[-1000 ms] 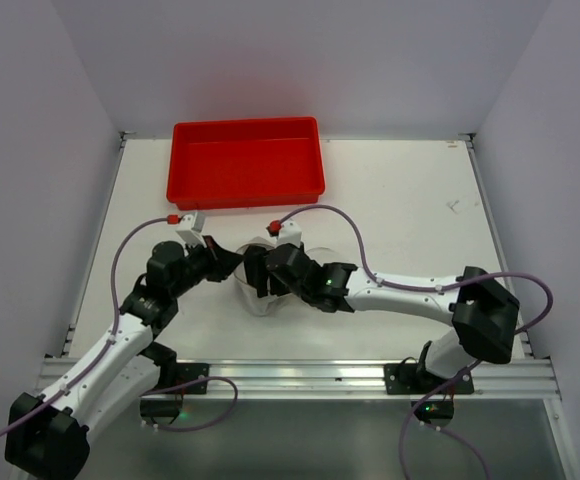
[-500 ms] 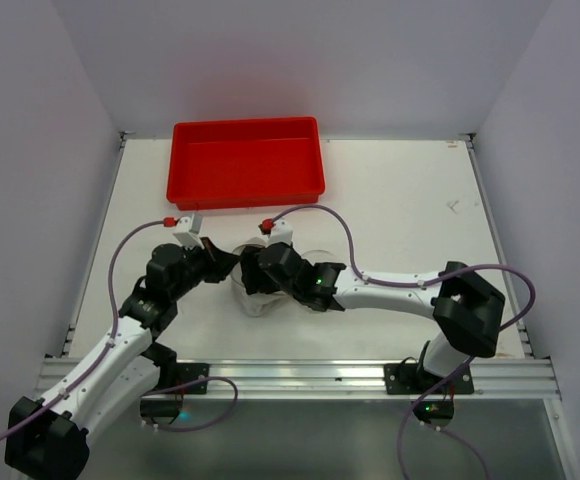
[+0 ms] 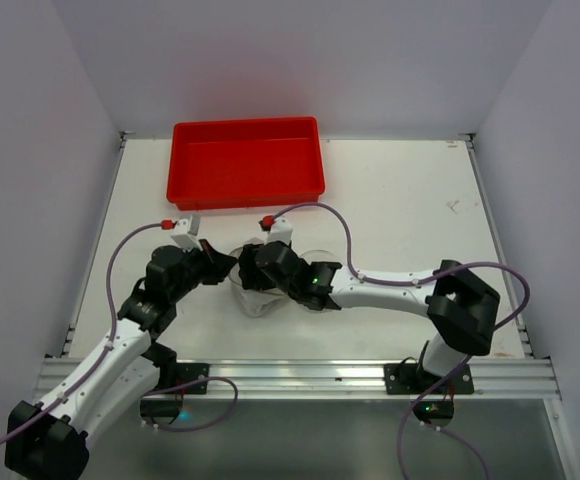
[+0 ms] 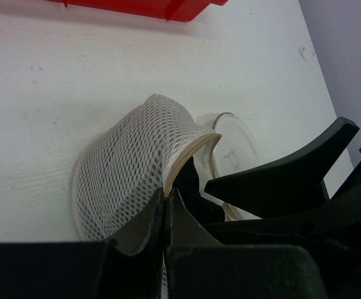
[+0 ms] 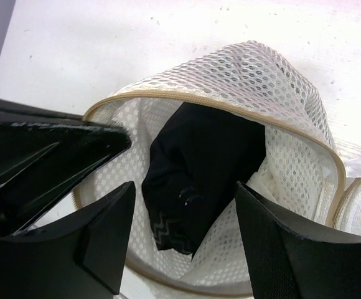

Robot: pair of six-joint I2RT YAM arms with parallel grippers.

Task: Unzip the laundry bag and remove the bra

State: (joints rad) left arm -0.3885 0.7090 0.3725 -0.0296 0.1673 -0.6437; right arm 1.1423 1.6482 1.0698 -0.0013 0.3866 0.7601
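- While both wrists crowd over the laundry bag [image 3: 257,302] in the overhead view, only a pale patch of its mesh shows there, near the middle of the bench's [image 3: 400,200] near edge, slightly left; the bra is hidden from above.
- Seen from the right wrist, the bra [image 5: 202,162] is a dark bundle inside the bag's open mouth, its upper end cut off by the mesh rim.
- Left gripper [image 4: 168,196]: fingers pressed together, pinching the bag's beige zip rim.
- Right gripper [image 5: 185,187]: fingers spread wide over the open mouth, one on either side of the bra; whether they touch the fabric I cannot tell.
- The left wrist view shows the lid flap [image 4: 236,146], flat on the bench beside the bag; its faint mark is possibly lettering, too dim to read.
- Red tray [image 3: 245,195]: at the far edge toward the far-left corner, well apart from the bag.
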